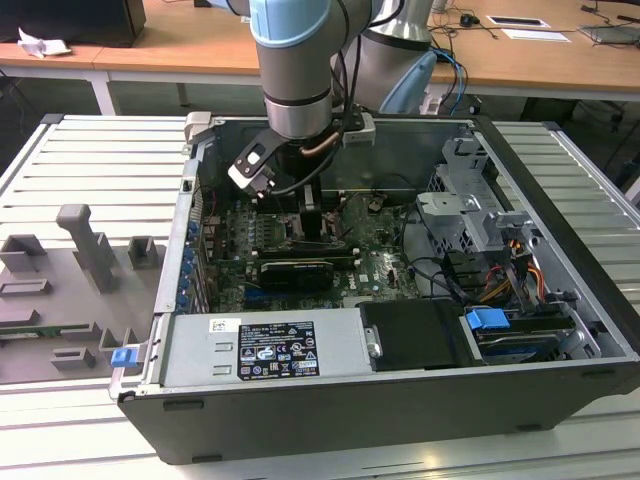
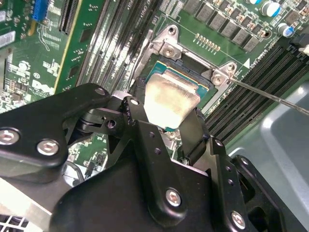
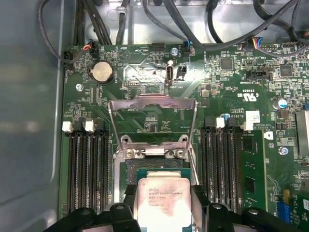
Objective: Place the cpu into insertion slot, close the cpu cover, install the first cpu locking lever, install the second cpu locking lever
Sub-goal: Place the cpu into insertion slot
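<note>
My gripper (image 3: 163,199) is shut on the cpu (image 3: 161,203), a square chip with a silvery top plate and a thin green edge. Its black fingers (image 3: 129,195) press on two opposite sides of the chip. I hold the chip low over the insertion slot (image 3: 153,166), whose dark field shows just past the chip's edge. The cpu cover (image 3: 153,101) stands swung open behind the slot, hinged at the slot's far edge. In the second wrist view the cpu (image 2: 169,99) sits between the fingers (image 2: 195,133) above the insertion slot (image 2: 188,63), and a thin locking lever (image 2: 270,95) sticks out to one side. In the exterior view the gripper (image 1: 314,225) reaches deep into the computer case (image 1: 400,400).
Long memory slots (image 3: 84,169) flank the socket on both sides. A black graphics card (image 1: 295,270) lies in front of the gripper in the exterior view. A power supply (image 1: 265,350), drive cage (image 1: 470,210) and cables (image 1: 505,275) crowd the case. A grey fixture tray (image 1: 70,280) lies outside on the exterior view's left.
</note>
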{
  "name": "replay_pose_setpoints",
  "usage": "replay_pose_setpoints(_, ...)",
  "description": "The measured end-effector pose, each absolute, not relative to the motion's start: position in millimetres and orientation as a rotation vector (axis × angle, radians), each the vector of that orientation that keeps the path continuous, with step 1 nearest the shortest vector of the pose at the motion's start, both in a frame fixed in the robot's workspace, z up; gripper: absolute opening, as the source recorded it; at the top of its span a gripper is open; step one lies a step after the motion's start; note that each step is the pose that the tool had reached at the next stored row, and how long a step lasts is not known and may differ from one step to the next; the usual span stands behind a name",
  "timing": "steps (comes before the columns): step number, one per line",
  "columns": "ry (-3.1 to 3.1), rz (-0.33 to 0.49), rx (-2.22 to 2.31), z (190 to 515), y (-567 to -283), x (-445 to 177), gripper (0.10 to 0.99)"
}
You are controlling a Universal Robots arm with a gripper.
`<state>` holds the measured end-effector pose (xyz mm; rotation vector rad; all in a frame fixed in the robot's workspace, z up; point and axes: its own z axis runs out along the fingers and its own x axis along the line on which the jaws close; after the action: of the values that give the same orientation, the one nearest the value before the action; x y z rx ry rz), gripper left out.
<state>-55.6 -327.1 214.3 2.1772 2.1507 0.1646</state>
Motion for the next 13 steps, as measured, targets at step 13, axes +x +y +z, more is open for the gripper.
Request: replay_pose_setpoints(13, 2.161, 0.149, 2.183, 206.7, -324.1, -50.6, 0.529)
